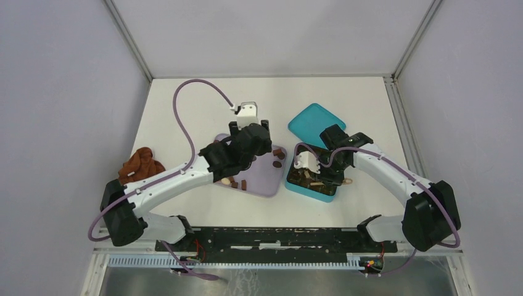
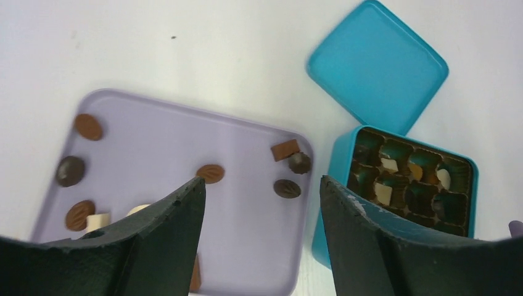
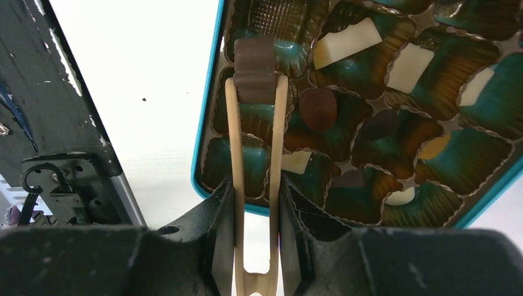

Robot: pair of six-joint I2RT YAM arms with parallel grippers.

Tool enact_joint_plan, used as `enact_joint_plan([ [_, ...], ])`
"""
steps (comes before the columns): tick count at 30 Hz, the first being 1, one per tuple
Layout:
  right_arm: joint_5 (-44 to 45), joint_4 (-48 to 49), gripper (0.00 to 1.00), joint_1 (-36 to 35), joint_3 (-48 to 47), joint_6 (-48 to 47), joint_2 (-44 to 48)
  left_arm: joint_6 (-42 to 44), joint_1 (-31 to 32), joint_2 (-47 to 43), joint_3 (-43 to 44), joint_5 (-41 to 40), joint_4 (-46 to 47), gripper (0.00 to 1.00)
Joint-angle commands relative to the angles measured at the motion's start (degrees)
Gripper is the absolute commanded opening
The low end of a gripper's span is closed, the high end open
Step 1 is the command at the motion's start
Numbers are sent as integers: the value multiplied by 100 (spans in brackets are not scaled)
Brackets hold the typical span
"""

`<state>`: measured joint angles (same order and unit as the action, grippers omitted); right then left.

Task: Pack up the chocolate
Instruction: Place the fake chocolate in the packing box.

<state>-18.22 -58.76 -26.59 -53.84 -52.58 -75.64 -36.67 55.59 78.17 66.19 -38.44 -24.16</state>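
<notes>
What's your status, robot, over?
Left gripper open over lilac tray. Right gripper shut on tongs, chocolate pinched above teal box. Nothing in the way.

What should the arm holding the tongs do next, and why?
Probably lower slightly and ease the tongs open. They pinch a brown chocolate just above an empty-looking cell of the box, so it should drop in there.

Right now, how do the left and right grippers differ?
1. State: the left gripper is open and empty; the right gripper is shut on cream tongs.
2. Place: the left gripper hangs over the lavender tray of loose chocolates; the right gripper is over the teal box, its tongs pinching a brown chocolate above a cell by the rim.
Shared: both have black fingers.
</notes>
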Motion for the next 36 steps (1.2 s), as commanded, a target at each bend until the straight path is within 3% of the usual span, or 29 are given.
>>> enact_joint_plan([
  [1, 421, 175, 21, -215, -108, 284, -185, -445, -16, -595, -295, -740, -350, 74],
  [8, 598, 173, 26, -428, -282, 449, -420, -719, -15, -1132, -633, -919, -518, 75],
  [13, 636, 191, 39, -487, -297, 503, -537, -806, -16, -1313, -771, -927, -536, 75],
  [16, 627, 215, 42, -505, -332, 555, -564, -842, -18, -1405, -807, -962, -578, 75],
  [25, 596, 167, 38, -513, -659, 646, -524, -862, -18, -1636, -854, -961, -618, 75],
  [36, 451, 342, 36, -967, -2333, 938, -1377, -958, -14, -2419, -952, -979, -946, 75],
])
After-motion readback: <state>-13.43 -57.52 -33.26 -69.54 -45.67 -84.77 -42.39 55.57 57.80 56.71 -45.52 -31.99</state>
